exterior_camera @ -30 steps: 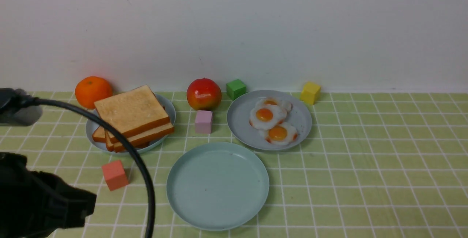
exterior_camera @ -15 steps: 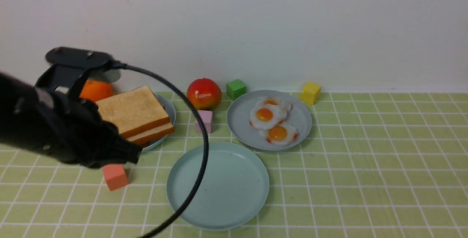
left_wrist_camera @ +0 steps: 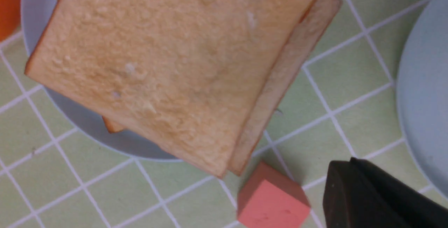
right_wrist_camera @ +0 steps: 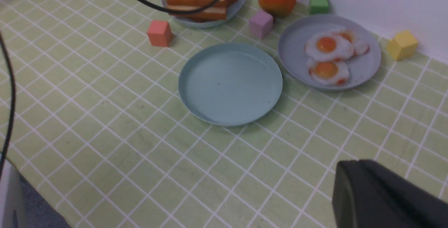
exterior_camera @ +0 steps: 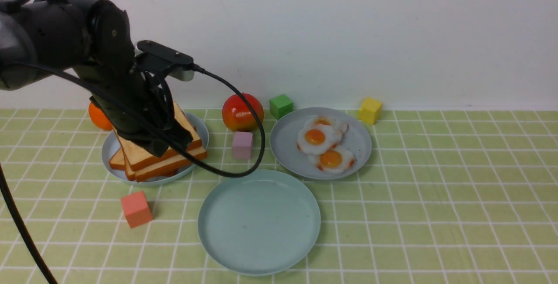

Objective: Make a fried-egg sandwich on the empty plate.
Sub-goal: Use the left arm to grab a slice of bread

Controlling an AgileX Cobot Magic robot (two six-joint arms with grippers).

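Toast slices (exterior_camera: 161, 153) lie stacked on a grey-blue plate (exterior_camera: 109, 151) at the back left. My left gripper (exterior_camera: 172, 142) hangs just over the stack's near side, apart from it. In the left wrist view the left gripper (left_wrist_camera: 350, 165) is shut and holds nothing, with the top toast slice (left_wrist_camera: 168, 67) below it. Three fried eggs (exterior_camera: 318, 138) overlap on a second grey-blue plate (exterior_camera: 362, 144) at the back right. The empty plate (exterior_camera: 259, 220), pale mint green, sits in the middle front with nothing on it. My right gripper (right_wrist_camera: 350, 166) is shut and empty, high above the tablecloth and near of the empty plate (right_wrist_camera: 229, 82).
Around the plates are an orange (exterior_camera: 98, 118), a red apple (exterior_camera: 237, 111), a green cube (exterior_camera: 281, 106), a yellow cube (exterior_camera: 370, 110), a purple cube (exterior_camera: 242, 144) and a salmon cube (exterior_camera: 136, 208). The left arm's black cable (exterior_camera: 257, 144) loops down over the purple cube and the mint plate's far rim.
My left arm has swung forward and right from the lower left corner and come down, ending over the toast stack. Its cable loop moved with it. Nothing on the table has shifted.
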